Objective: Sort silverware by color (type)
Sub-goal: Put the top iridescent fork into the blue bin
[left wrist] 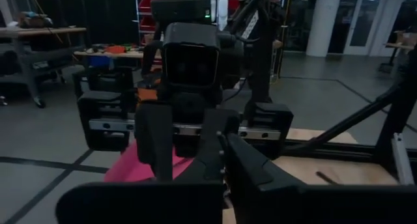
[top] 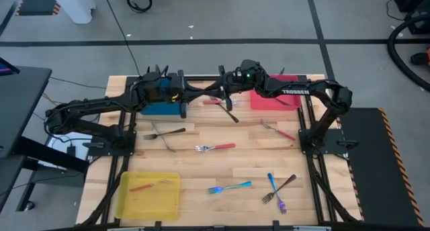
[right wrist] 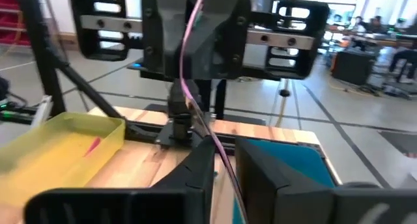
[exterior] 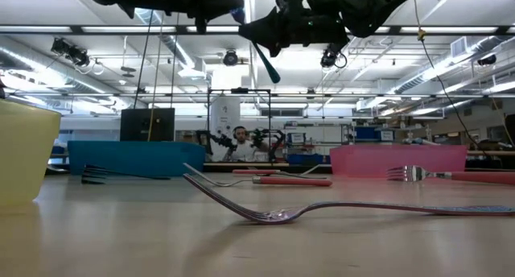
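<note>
A slim iridescent fork (top: 230,111) hangs tilted above the tabletop's far edge, between the blue tray (top: 161,107) and the red tray (top: 274,100). The left gripper clasps it, arm stretched along that edge, and the right gripper faces it just beside, fingers parted

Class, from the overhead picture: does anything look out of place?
A red-handled fork lies in the yellow tray, not the red tray. Elsewhere, a dark fork crosses an iridescent fork. The left pincer holds an iridescent utensil aloft, facing the right pincer.
</note>
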### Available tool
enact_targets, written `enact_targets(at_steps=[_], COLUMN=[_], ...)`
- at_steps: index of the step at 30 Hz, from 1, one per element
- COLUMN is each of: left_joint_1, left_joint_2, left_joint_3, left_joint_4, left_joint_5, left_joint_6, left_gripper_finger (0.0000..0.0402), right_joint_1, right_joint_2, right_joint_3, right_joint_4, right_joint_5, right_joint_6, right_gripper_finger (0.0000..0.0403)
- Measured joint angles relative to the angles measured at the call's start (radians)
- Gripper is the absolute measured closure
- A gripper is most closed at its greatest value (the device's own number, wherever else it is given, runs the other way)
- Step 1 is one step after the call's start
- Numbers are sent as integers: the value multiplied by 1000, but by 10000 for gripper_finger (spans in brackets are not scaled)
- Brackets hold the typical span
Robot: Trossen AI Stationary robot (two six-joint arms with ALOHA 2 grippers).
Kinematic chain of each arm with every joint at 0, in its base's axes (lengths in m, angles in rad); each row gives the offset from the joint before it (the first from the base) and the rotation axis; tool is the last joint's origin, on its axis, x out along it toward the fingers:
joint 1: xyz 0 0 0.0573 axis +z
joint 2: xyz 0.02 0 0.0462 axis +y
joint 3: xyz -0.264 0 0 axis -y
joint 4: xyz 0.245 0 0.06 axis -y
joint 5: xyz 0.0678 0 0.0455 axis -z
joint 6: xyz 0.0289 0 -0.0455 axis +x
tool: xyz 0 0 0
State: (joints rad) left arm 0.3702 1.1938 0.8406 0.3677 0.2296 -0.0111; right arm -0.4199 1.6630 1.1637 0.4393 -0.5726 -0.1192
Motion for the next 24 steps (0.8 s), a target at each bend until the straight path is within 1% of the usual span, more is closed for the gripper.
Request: enact_targets(at_steps=[4, 7, 10, 15, 19, 24], left_joint_1=[5, 31, 73, 144, 187, 222], left_joint_2=[-3, -14, -41, -106, -163, -174], left_joint_3=[0, 0, -1, -1, -1, -1], left_joint_4=[-4, -26, -107, -289, -480, -708], left_joint_5=[-2, 11, 3, -11, -70, -221], left_joint_6=[37, 36, 37, 48, 99, 102], left_gripper_finger=[393, 393, 393, 393, 393, 393], right_joint_1=[0, -7, -27, -70, -100, -129], right_joint_2=[0, -7, -31, -95, -148, -198], right_joint_3=[0, 0, -1, -1, -1, -1], right_joint_4=[1, 1, -15, -125, -222, -320], right_joint_5=[8, 9, -15, -53, -52, -51], right_joint_6=[9, 52, 98, 126, 120, 119], right_gripper_finger=[296, 282, 277, 277, 276, 277])
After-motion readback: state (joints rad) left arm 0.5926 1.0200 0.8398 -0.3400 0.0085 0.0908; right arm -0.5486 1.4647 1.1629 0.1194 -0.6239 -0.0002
